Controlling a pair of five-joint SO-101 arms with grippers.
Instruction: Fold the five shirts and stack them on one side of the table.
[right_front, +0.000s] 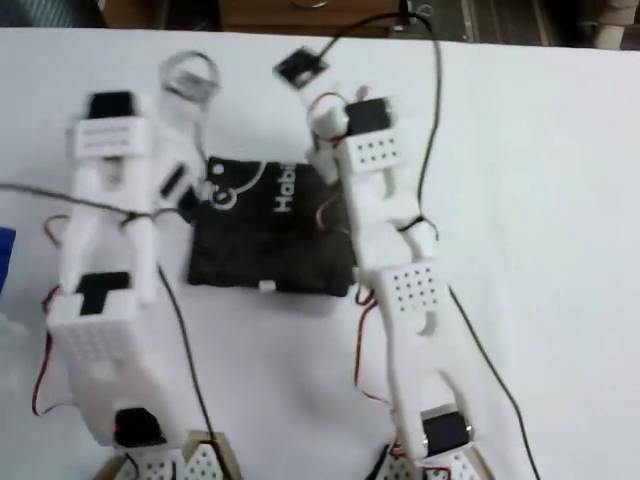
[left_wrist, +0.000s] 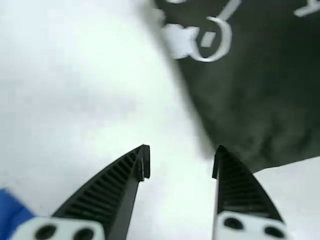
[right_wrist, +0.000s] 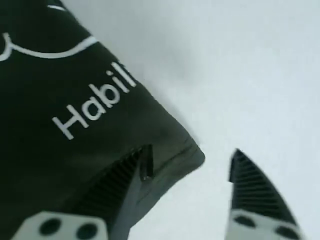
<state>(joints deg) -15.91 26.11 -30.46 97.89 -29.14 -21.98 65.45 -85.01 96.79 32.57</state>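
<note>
White tabletop, two arms side by side, black folded shirt lying flat between them near the middle. Left end effector open, hovering over bare tabletop just beside the shirt's edge, nothing held. Right end effector open too, one finger over the shirt's corner, other over bare tabletop. White print faces up on shirt.

Matt black cloth shirt, smooth white table
</note>
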